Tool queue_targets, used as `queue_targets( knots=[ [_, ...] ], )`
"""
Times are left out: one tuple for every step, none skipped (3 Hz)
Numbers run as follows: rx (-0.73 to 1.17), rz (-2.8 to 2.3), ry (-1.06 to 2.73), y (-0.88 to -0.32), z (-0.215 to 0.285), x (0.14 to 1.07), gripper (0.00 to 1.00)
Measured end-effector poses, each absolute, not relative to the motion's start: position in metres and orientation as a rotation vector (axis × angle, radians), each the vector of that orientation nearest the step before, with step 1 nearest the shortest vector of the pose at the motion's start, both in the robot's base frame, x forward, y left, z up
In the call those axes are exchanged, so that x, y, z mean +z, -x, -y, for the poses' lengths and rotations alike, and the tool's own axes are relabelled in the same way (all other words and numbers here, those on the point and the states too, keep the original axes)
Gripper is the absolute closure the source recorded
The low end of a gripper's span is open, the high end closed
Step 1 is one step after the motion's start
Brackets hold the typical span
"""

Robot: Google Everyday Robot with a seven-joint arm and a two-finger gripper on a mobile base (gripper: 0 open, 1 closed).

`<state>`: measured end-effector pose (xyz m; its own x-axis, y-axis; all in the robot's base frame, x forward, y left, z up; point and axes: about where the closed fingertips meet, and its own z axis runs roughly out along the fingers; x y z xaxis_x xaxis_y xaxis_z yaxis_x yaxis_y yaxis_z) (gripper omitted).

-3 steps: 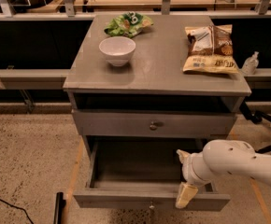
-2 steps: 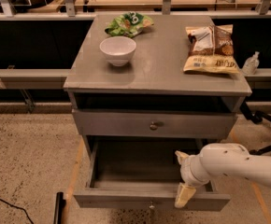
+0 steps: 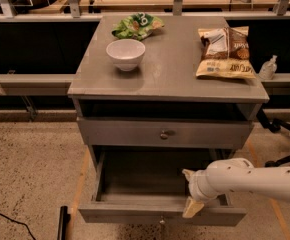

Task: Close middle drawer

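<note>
Well, the middle drawer [image 3: 135,180] stands pulled out beneath the closed drawer [image 3: 125,132]. The gripper [image 3: 190,191] sits over the right of its front panel, fingers apart, the lower one seemingly touching the panel's top edge.

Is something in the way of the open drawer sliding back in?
Nothing visible blocks the middle drawer; its box looks empty. The gripper is at the drawer's front rim, on the right side.

The middle drawer [image 3: 130,215] stands pulled out, its box reachable from above and in front; the gripper [image 3: 190,191], fingers [image 3: 192,208] spread, occupies its front right corner.
</note>
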<state>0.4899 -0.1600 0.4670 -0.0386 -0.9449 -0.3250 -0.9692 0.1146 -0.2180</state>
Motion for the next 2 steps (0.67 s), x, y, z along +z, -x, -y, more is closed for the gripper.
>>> queue_targets(
  knots=[
    [0.067, -2.022, 1.866, -0.4911, 0.161, 0.4558, 0.42],
    [0.045, -2.017, 1.873, -0.4951, 0.1608, 0.4523, 0.64]
  ],
)
